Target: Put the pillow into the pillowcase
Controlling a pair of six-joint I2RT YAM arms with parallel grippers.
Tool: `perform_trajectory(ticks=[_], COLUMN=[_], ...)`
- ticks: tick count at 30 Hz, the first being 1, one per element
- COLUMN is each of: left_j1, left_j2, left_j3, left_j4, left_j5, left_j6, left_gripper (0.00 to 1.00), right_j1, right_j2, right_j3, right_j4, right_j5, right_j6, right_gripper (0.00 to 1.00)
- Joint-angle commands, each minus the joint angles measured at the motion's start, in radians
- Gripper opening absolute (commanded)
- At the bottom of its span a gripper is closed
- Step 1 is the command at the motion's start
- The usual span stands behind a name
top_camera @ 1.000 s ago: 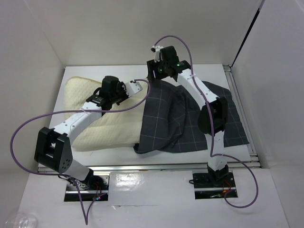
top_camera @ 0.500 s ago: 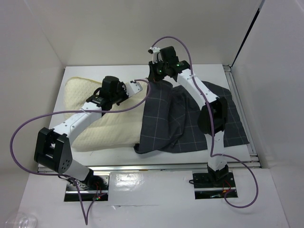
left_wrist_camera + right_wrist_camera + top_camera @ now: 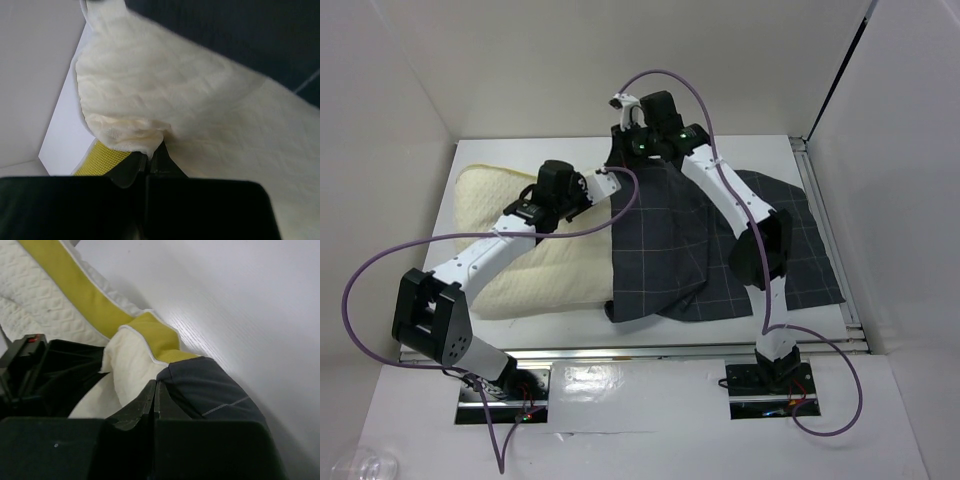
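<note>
- pinching a fold of the pillow (image 3: 165,90) in the left gripper (image 3: 150,156), jaws closing tight on it (cream cloth bunching above them).
- clamping the pillowcase (image 3: 720,250) hem in the right gripper (image 3: 155,390) at 12 o'clock, jaws pressing fully together.
- resting the pillow at 9 o'clock on the table (image 3: 790,160), meeting the pillowcase, which is spreading toward 3 o'clock.

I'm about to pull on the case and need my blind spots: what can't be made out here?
- Top view: whether the cream-white quilted pillow reaches inside the dark grey grid-patterned pillowcase; the cloth covers it.
- Top view: tips of the left gripper and right gripper, hidden under their wrists.
- Right wrist view: whether the right gripper, shut on the pillowcase edge, also pinches pillow fabric; its fingers block it.
</note>
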Motion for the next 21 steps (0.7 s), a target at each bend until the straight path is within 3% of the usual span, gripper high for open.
perform_trajectory(ticks=[1, 7, 11, 21], left_j1=[-0.034, -0.065, -0.091, -0.136], left_j2=[-0.020, -0.020, -0.044, -0.137], left_j3=[0.095, 0.142, 0.152, 0.121], left_j4=[0.134, 0.143, 0.134, 0.088], left_j5=[0.010, 0.000, -0.009, -0.029], left_j6=[-0.026, -0.057, -0.077, -0.123], left_gripper=[0.00, 0.00, 0.00, 0.00], right_j1=[0.081, 0.127, 0.138, -0.019], right_j2=[0.004, 0.033, 0.042, 0.074], right_j3=[0.070, 0.089, 0.089, 0.069], right_j4=[-0.001, 0.008, 0.017, 0.017], right_j5=[-0.119, -0.128, -0.053, 0.024], right_j6=[0.039, 0.068, 0.059, 0.081], right_gripper=[0.00, 0.00, 0.00, 0.00])
